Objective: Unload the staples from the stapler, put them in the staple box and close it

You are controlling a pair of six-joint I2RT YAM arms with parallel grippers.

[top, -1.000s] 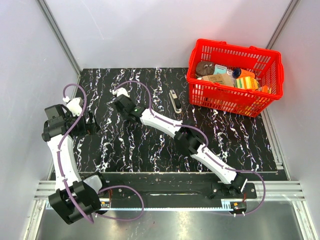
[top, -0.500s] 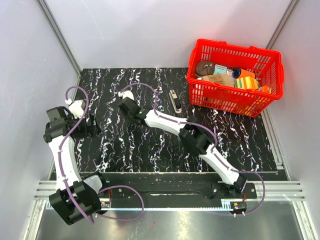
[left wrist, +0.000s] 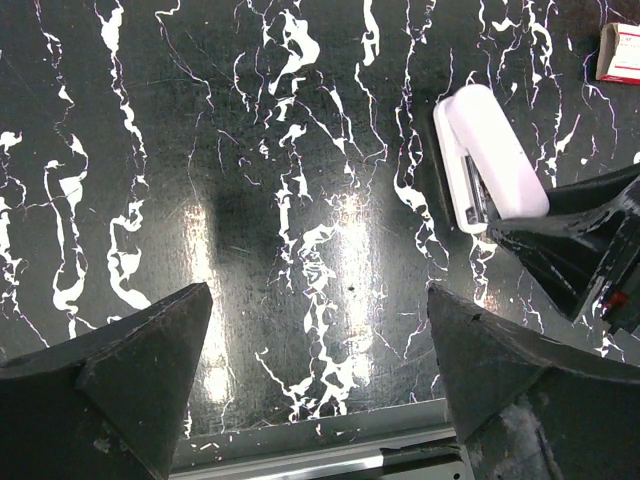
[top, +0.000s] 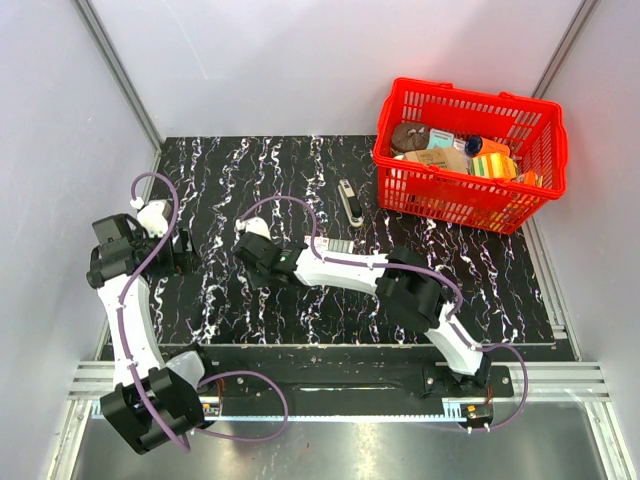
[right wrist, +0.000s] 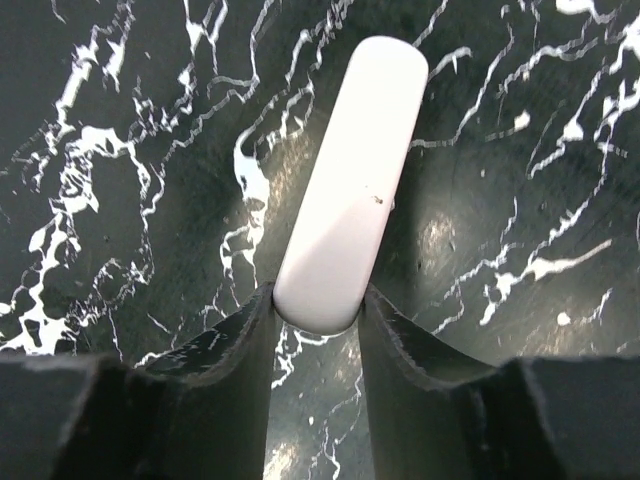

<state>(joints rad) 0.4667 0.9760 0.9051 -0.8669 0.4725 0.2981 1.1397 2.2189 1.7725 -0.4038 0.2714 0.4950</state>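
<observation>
The white stapler [right wrist: 350, 180] lies on the black marbled mat. My right gripper [right wrist: 316, 305] is shut on its near end, one finger on each side. In the top view the right gripper [top: 258, 250] sits left of centre with the stapler hidden beneath it. The left wrist view shows the stapler [left wrist: 490, 160] from the side, with the right gripper's black fingers [left wrist: 580, 240] on it. My left gripper [left wrist: 318, 300] is open and empty over bare mat, left of the stapler. No staple strip shows in any view.
A small red-and-white box [left wrist: 620, 52] lies beyond the stapler. A slim dark and silver object [top: 350, 203] lies near the red basket [top: 452, 205], which holds several items at the back right. The mat's near edge and metal rail [left wrist: 320, 455] run below the left gripper.
My right arm has swung toward the near side, bringing the gripper and the white stapler nearer along the mat. The left arm has shifted only slightly.
</observation>
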